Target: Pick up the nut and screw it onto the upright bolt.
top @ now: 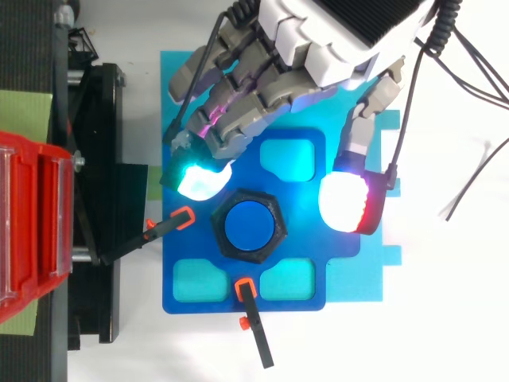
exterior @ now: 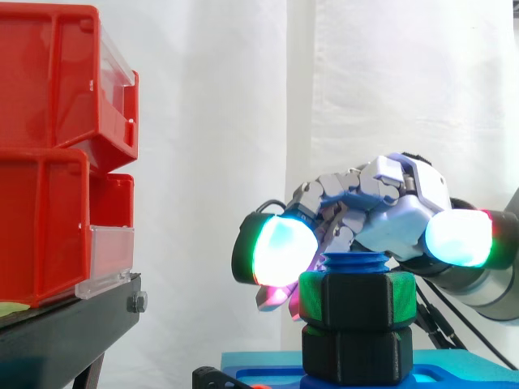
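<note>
Sitting nearest on a blue plate (top: 310, 274), the black nut (exterior: 357, 300) is on the upright bolt (exterior: 355, 262). Around it the robot hand (exterior: 393, 219) hangs spread, gripping nothing. Beyond, 2 red bins (exterior: 49, 146) are stacked.

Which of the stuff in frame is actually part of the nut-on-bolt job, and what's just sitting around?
Job:
- black hex nut, already on the bolt
- blue bolt, upright
- hand, just above the nut
- blue fixture plate under the bolt
- orange-tipped clamps at the plate's edges

Lying about:
- red bins
- black stand under them
</note>
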Available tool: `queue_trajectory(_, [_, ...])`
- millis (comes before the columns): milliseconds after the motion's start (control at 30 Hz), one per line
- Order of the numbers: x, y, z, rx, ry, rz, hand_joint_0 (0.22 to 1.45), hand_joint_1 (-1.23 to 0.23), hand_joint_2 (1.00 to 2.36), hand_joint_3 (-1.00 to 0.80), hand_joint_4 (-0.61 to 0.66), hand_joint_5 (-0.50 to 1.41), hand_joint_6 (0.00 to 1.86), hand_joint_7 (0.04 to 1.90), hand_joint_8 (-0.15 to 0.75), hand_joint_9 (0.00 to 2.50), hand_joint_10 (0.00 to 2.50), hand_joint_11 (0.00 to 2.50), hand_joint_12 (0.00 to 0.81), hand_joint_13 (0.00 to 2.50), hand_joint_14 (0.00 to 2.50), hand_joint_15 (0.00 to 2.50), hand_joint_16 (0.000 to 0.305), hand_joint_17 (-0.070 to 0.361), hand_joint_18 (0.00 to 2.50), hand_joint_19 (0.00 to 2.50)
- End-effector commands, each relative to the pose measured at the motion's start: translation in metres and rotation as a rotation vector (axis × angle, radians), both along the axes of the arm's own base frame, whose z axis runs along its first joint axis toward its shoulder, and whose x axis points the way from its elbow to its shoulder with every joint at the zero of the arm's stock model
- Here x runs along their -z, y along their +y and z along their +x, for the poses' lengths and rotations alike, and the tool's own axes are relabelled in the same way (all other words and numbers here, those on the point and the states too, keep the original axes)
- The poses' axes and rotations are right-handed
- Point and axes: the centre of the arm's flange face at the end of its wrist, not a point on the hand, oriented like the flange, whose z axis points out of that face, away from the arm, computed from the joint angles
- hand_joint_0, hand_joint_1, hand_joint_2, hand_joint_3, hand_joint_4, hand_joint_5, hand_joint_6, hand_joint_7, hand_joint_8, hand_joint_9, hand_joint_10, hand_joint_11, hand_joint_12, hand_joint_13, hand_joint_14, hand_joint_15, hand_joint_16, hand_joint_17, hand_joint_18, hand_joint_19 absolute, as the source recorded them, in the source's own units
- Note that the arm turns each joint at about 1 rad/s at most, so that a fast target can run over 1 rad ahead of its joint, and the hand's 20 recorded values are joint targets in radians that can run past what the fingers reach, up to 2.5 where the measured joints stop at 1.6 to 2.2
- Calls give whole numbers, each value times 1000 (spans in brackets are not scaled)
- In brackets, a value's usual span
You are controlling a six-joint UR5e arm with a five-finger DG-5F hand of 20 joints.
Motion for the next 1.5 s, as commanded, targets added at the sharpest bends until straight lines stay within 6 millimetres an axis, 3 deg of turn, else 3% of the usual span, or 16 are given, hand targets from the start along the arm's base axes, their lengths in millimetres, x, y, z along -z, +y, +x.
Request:
queue_trajectory(0, [10, 2, -2, 20, 22, 20, 476, -378, 1000, -500, 274, -118, 501, 616, 315, 942, 0, 0, 393, 737, 0, 0, 66, 148, 531, 0])
queue_trajectory(533, [12, 5, -3, 19, 33, 24, 475, -407, 1000, -500, 320, -80, 504, 949, 338, 933, 0, 0, 397, 727, 0, 0, 66, 147, 522, 0])
queue_trajectory(1200, [12, 9, -2, 9, 34, 27, 482, -427, 1000, -500, 353, -51, 505, 1012, 349, 982, 0, 0, 393, 762, 0, 0, 64, 144, 544, 0])
queue_trajectory(1467, [14, 9, -2, 9, 40, 28, 485, -424, 1000, -500, 334, -15, 506, 1176, 348, 1018, 0, 0, 392, 766, 0, 0, 64, 143, 554, 0])
